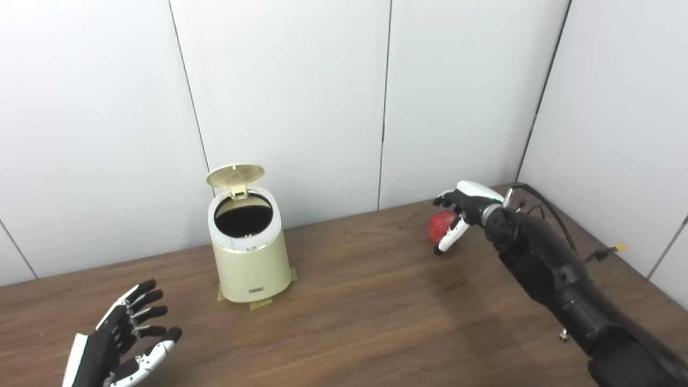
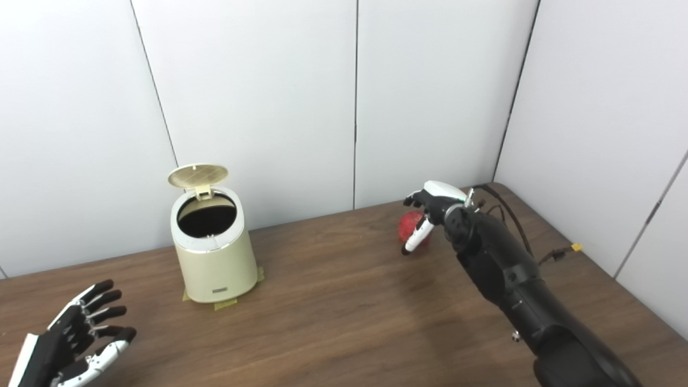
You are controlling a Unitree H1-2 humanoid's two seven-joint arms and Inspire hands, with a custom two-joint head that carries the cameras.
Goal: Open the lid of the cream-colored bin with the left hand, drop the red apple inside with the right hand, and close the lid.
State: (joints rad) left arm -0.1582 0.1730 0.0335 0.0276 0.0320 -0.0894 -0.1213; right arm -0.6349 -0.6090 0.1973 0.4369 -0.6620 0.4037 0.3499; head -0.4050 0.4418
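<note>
Tabletop (image 1: 365, 301) of dark wood grain fills the lower part of both views, backed by white wall panels (image 1: 290, 97) that meet at a corner on the right. Next in size, the right arm (image 1: 559, 279) reaches in from the lower right in black casing, with cables (image 1: 543, 201) trailing near its wrist. On the left half of the table stands the cream-colored bin (image 1: 250, 255), upright on small patches of yellowish tape (image 1: 260, 305); its round lid (image 1: 235, 175) is tipped up and back on its hinge, leaving the dark opening exposed. The left hand (image 1: 121, 338) sits low at the near left edge, well apart from the bin, palm to the side, fingers spread and holding nothing. The right hand (image 1: 462, 212) is at the far right of the table, fingers curled around the red apple (image 1: 442, 226) from above and from the side; the grasp is not yet closed. The apple is well apart from the bin.
</note>
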